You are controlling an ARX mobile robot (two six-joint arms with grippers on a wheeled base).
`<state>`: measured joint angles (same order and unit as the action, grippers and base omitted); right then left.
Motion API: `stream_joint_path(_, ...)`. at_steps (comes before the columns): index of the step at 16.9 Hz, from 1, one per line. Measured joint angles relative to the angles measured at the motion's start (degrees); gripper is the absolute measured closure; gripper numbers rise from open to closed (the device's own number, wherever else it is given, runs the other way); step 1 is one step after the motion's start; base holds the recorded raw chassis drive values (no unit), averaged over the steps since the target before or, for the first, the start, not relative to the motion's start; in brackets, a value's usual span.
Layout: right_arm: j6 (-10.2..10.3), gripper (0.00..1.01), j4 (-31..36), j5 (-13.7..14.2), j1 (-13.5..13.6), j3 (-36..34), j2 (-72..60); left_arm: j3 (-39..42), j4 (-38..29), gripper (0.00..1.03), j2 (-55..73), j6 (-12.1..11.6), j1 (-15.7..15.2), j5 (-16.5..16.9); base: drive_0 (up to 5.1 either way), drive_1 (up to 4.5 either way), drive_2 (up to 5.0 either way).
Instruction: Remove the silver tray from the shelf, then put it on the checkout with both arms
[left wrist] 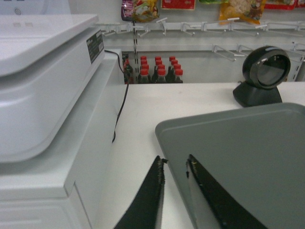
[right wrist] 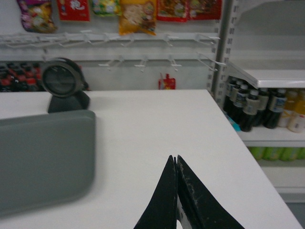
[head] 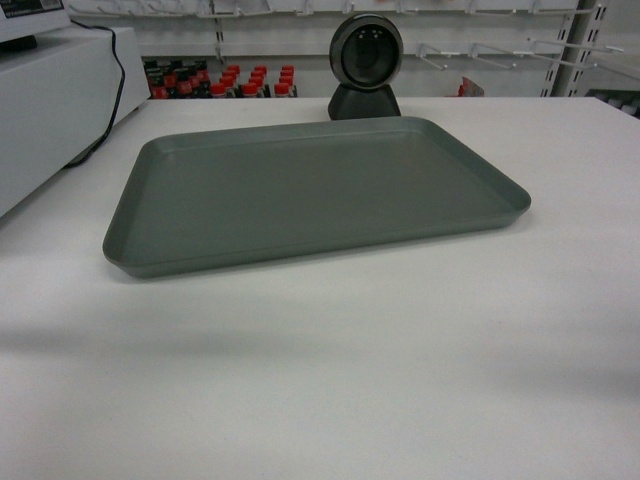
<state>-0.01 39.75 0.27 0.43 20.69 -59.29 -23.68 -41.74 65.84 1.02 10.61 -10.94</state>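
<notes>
Wrist views: left fingers [left wrist: 175,161] parted clear of silver tray [left wrist: 238,157] rim; right fingers [right wrist: 174,159] closed, empty.

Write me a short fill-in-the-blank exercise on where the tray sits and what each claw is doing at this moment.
1. The silver tray lies flat on the white ____.
2. Behind the tray stands a round dark-lensed ____.
3. The right claw is ____, apart from the tray.
4. The left claw is ____, empty and clear of the tray's rim.

Missing words: checkout; scanner; shut; open
</notes>
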Motion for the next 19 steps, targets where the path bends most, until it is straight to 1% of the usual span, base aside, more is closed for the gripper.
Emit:
stream_joint_path(1, 0.0, 0.99, 0.0, 0.2, -0.9, -2.5, 1.3, 2.7, -0.4, 0.94, -1.9, 0.0, -0.8, 0.9, 0.0, 0.0, 0.0)
stream_joint_path(2, 0.0, 0.99, 0.0, 0.0, -0.8, -4.8, 2.7, 4.7, -0.8, 1.01, -3.9, 0.0, -1.7, 1.9, 0.0, 0.0, 0.0)
stream_joint_path(5, 0.0, 0.99, -0.1, -0.1, -0.7, -9.1, 8.3, 10.3, -0.7, 1.01, -9.7, -0.2, -3.9, 4.0, 0.0, 0.0, 0.0)
stream_joint_path(9, 0.0, 0.99, -3.0, -0.1, -0.7, -13.8, 15.2, 15.5, 1.6, 1.01, -17.2, -0.2, -6.1, 6.4, 0.0, 0.0, 0.0)
stream_joint_path(10, 0.0, 0.99, -3.9, -0.1, -0.7, -14.5, 17.1, 16.6, 2.9, 1.01, -19.4, -0.2, -9.0, 9.9, 0.0, 0.0, 0.0)
stream_joint_path(11, 0.0, 0.99, -4.9, -0.1, -0.7, -15.1, 18.8, 17.4, 3.8, 1.01, -20.9, -0.2, -10.5, 10.4, 0.0, 0.0, 0.0)
stream_joint_path(12, 0.0, 0.99, -6.0, -0.1, -0.8, -16.0, 20.7, 18.2, 4.8, 1.01, -22.8, -0.2, -10.9, 10.2, 0.0, 0.0, 0.0)
stream_joint_path(13, 0.0, 0.99, -7.3, -0.1, -0.7, -16.7, 22.4, 18.9, 6.1, 1.01, -25.0, -0.2, -10.7, 10.8, 0.0, 0.0, 0.0)
stream_joint_path(16, 0.0, 0.99, -11.1, -0.1, -0.7, -18.0, 27.7, 20.6, 10.0, 1.01, -30.4, -0.2, -10.5, 10.9, 0.0, 0.0, 0.0)
stream_joint_path(17, 0.0, 0.99, -9.6, -0.1, -0.7, -18.8, 28.4, 21.0, 10.8, 1.01, -31.9, -0.2, -10.5, 10.9, 0.0, 0.0, 0.0)
stream_joint_path(18, 0.0, 0.99, -9.5, -0.1, -0.7, -20.0, 29.0, 22.7, 7.5, 1.01, -32.1, -0.2, -10.5, 10.9, 0.0, 0.0, 0.0)
stream_joint_path(19, 0.1, 0.99, -11.7, -0.1, -0.7, -20.0, 30.1, 23.2, 10.4, 1.01, -33.4, -0.2, -10.5, 10.9, 0.0, 0.0, 0.0)
